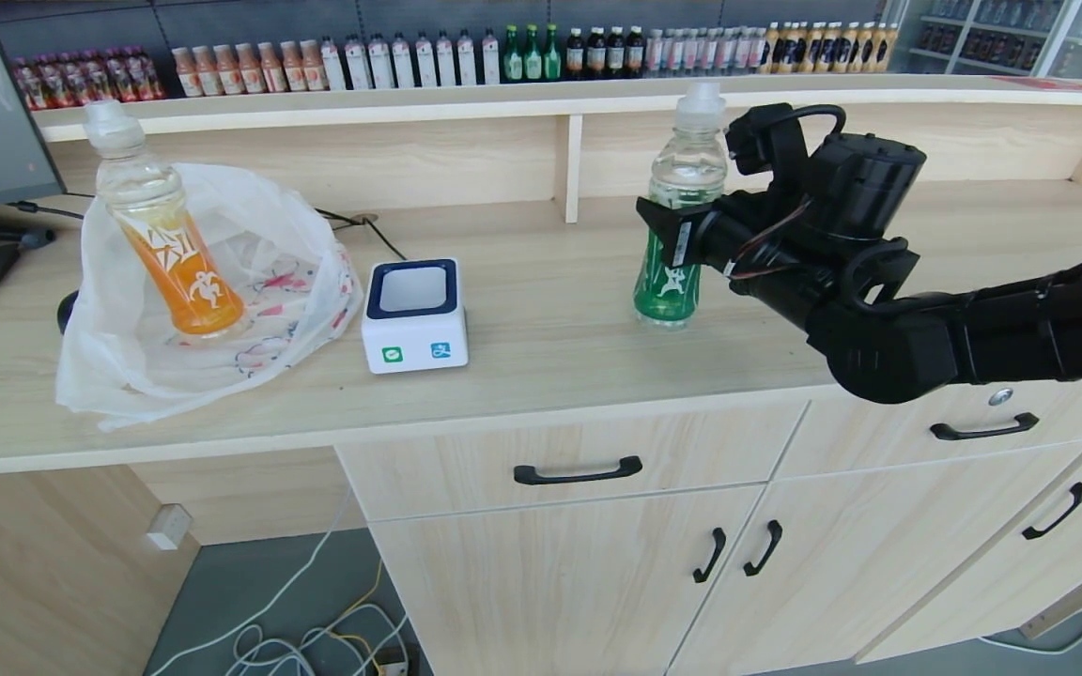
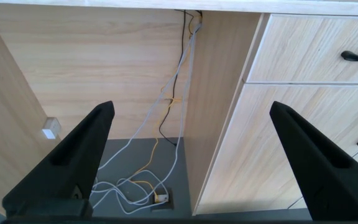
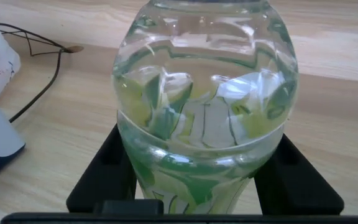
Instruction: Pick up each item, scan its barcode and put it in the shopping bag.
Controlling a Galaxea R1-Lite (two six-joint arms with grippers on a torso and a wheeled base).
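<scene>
Step in hand: the grasp on the second item. Your right gripper [image 1: 682, 233] is at the green bottle [image 1: 672, 286], a finger on either side of its body at the label's height. In the right wrist view the jaws sit tight against the green bottle's [image 3: 204, 124] sides, so I judge them closed on it. Its base looks to be on the counter [image 1: 550, 376], not yet lifted.

The bottle stands on the robot's right of the counter, well apart from the scanner [image 1: 414, 314]. It is upright, with its long axis vertical and the cap up. I can't tell where the barcode is.

The orange bottle [image 1: 175, 244] is already in the shopping bag [image 1: 297, 244], leaning with its cap tipped up and toward the robot's left.

Your left gripper [image 2: 190, 106] hangs below the counter facing the cabinet fronts – jaws wide apart, holding nothing.

Next move, as I judge it: lift straight up, carry the bottle leftward to the scanner, and turn it so the label faces the scanner's window. Then go on to the bag – keep the grip firm, since the round body may slip.
</scene>
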